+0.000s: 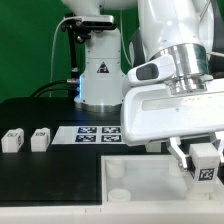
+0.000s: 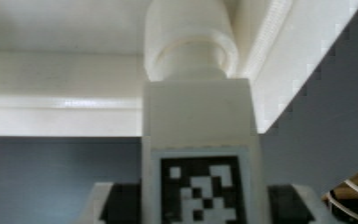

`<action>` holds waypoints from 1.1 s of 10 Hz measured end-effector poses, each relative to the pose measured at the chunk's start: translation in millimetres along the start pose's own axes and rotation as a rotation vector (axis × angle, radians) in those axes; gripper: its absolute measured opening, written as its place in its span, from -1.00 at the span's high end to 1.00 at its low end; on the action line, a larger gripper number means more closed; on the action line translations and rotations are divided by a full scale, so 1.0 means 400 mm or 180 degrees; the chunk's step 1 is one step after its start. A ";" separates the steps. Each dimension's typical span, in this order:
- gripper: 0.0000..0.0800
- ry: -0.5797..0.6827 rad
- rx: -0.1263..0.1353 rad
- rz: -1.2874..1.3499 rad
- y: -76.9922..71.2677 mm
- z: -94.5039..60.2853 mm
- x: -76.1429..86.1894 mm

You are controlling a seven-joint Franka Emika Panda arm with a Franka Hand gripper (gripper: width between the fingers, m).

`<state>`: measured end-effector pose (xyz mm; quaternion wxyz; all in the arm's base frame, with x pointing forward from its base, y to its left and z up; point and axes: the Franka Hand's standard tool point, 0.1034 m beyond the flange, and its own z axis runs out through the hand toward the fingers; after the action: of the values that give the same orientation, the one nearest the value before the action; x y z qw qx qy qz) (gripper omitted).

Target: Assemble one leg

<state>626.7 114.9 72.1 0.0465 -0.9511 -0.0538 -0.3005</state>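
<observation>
My gripper is shut on the leg, a small white oblong block with a black-and-white tag facing the exterior camera, low at the exterior view's right. In the wrist view the leg runs away from the gripper between the dark fingers. Its round end meets a corner of the white tabletop. I cannot tell whether the end is seated in a socket.
Two more white leg blocks stand at the exterior view's left. The marker board lies before the robot base. A white flat square with round corner marks lies beside the held leg.
</observation>
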 end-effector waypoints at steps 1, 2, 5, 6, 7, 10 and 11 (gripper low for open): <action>0.27 -0.0006 0.0001 -0.0001 0.000 0.001 -0.001; 0.27 -0.0043 0.0004 -0.0001 -0.001 0.003 -0.007; -0.60 -0.0048 0.0004 -0.0001 -0.001 0.005 -0.010; -0.60 -0.0050 0.0004 -0.0001 -0.001 0.005 -0.010; -0.62 -0.0051 0.0004 -0.0001 -0.001 0.005 -0.011; -0.62 -0.0054 0.0004 -0.0002 0.000 0.006 -0.012; -0.62 -0.0125 0.0007 -0.0004 0.002 -0.005 -0.005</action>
<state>624.0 113.7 72.6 0.0463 -0.9568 -0.0556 -0.2818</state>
